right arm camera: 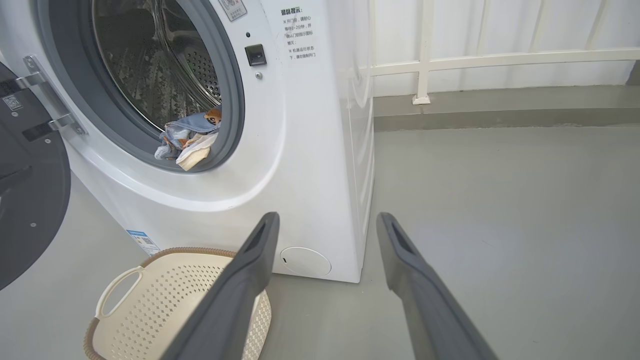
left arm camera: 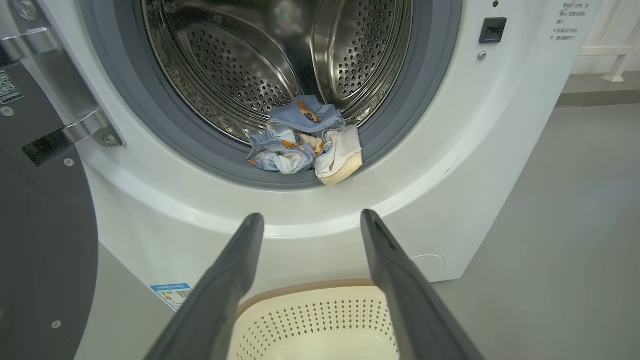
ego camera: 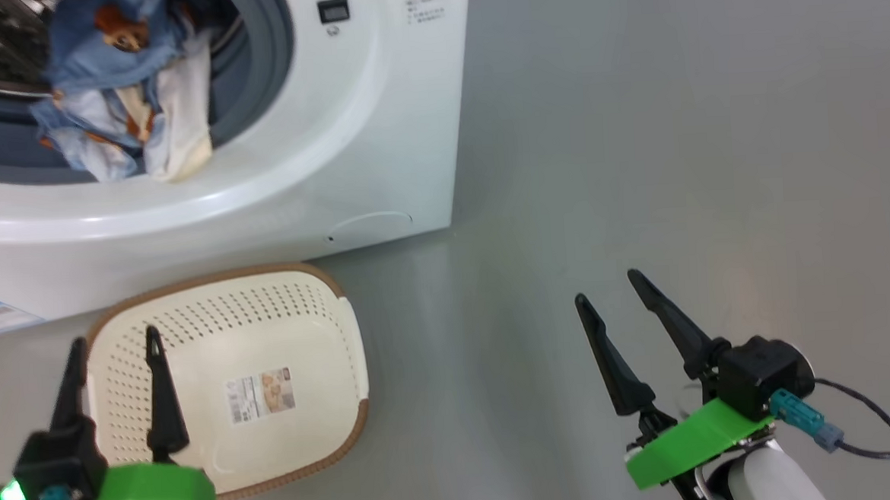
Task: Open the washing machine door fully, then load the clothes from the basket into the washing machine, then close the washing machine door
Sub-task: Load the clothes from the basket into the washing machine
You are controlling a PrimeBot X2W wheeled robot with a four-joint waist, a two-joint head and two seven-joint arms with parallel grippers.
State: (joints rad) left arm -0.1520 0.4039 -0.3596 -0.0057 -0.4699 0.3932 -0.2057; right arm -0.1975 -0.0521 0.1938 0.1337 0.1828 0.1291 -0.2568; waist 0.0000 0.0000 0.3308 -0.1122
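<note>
Both grippers sit nearest the head camera, fingers spread wide and gripping nothing. The left gripper (ego camera: pixel 114 336) hangs over the basket (ego camera: pixel 280 304), and the right gripper (ego camera: pixel 607 286) hangs over the floor (ego camera: pixel 676 154), well off to the basket's side. Beneath the left fingers the basket's bottom is bare but for its label sticker (ego camera: pixel 261 394), so I judge the loading done and the arms drawn back to leave room for the door.

Ahead of and above both grippers, the clothes (ego camera: pixel 124 91) lie bunched at the front lip of the drum (left arm camera: pixel 225 60), partly draped over the grey gasket (left arm camera: pixel 150 115). That overhang could get pinched, so a push deeper may be wise before closing.

To the left gripper's left, the washing machine door (left arm camera: pixel 40 250) stands swung wide on its hinge, leaving the mouth of the washing machine (ego camera: pixel 378 131) free. The frame edge cuts off most of the door, and what shows is its dark inner side. I cannot tell how many garments there are.
</note>
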